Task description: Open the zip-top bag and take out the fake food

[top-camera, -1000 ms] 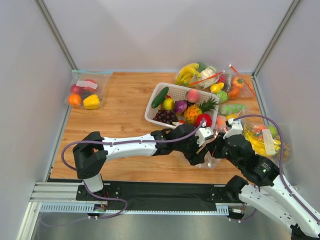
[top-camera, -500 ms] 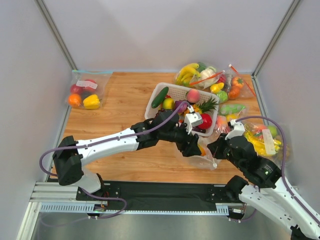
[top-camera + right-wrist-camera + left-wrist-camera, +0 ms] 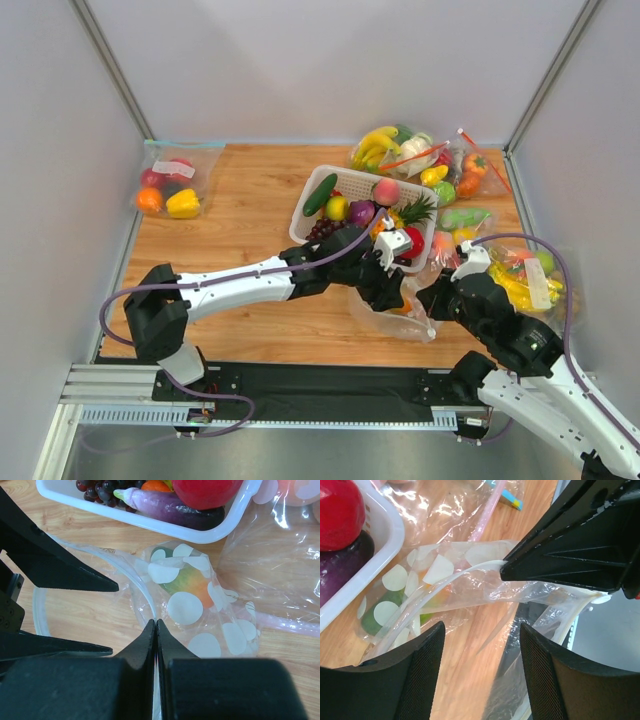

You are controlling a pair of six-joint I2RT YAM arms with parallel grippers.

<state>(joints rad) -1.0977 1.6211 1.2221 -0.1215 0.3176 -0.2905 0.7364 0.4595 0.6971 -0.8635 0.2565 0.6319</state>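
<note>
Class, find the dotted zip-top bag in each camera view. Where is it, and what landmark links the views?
Top external: zip-top bag lower centre-right, just nearer than the white basket.
Left wrist: centre-left, beside the basket's corner.
Right wrist: centre, below the basket's wall.
Shared landmark: the white basket.

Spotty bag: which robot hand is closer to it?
Right. The right gripper pinches the rim of the zip-top bag; the left gripper hangs open at the bag's mouth.

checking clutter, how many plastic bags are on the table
6: one bag at far left, the dotted bag in front of the basket, four bags crowded at the right, where overlaps may hide more.
</note>
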